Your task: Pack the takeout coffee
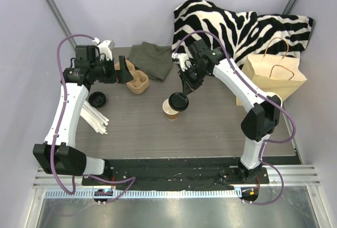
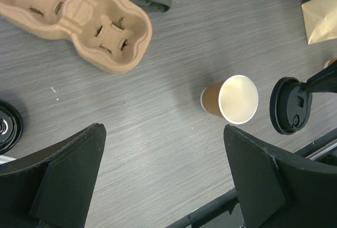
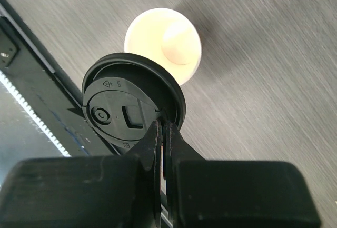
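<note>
Right gripper (image 3: 162, 133) clamped the black lid (image 3: 126, 107) at 1 o'clock of the uncovered cup (image 1: 169, 112) — left gripper (image 2: 163, 157) gaped wide, empty.

Soft, even light falls from above. The desk (image 1: 210, 128) is bright, with only faint, fuzzy-edged shadows under the arms. The metal plate (image 1: 174, 212) at the near edge gives off a pale glare. Seen from the right wrist, the paper cup (image 3: 163, 41) is washed-out cream inside, the black lid (image 3: 131, 107) is crisp, and the right gripper (image 3: 160, 128) is a featureless black mass. The left gripper (image 2: 163, 133) looms dark and soft-focused.
</note>
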`<state>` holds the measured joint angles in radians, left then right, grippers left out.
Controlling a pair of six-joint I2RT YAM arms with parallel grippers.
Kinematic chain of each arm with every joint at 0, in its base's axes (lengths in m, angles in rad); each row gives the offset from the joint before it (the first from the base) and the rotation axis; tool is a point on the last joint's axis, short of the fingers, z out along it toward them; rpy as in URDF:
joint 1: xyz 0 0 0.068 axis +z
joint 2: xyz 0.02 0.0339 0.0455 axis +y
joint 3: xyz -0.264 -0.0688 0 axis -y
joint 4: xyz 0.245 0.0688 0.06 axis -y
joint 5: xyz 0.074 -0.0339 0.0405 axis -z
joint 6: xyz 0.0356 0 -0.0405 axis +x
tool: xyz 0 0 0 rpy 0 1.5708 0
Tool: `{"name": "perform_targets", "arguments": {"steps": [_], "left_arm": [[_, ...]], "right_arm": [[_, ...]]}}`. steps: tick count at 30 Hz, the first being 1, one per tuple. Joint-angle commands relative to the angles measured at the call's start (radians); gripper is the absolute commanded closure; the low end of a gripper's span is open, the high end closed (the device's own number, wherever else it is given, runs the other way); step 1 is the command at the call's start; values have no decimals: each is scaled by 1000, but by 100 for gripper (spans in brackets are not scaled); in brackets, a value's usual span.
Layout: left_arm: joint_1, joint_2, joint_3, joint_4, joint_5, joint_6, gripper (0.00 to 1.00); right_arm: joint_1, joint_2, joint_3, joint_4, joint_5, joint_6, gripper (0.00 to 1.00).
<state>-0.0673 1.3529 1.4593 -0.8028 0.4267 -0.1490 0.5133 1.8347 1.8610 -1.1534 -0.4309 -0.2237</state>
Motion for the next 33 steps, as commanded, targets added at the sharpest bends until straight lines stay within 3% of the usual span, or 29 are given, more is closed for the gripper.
{"name": "perform_targets", "arguments": {"steps": [1,9,33], "left_arm": [[0,18,65,-67,-22,-24,0],[-2,22,9,-70,73,-1,0],[0,22,-20,-67,78,-4,0]], "right_arm": [[34,29,70,-22,89,-22,99],[79,132,136,-15,146,-29,99],[106,270,250,-48,147,-49,99]]}}
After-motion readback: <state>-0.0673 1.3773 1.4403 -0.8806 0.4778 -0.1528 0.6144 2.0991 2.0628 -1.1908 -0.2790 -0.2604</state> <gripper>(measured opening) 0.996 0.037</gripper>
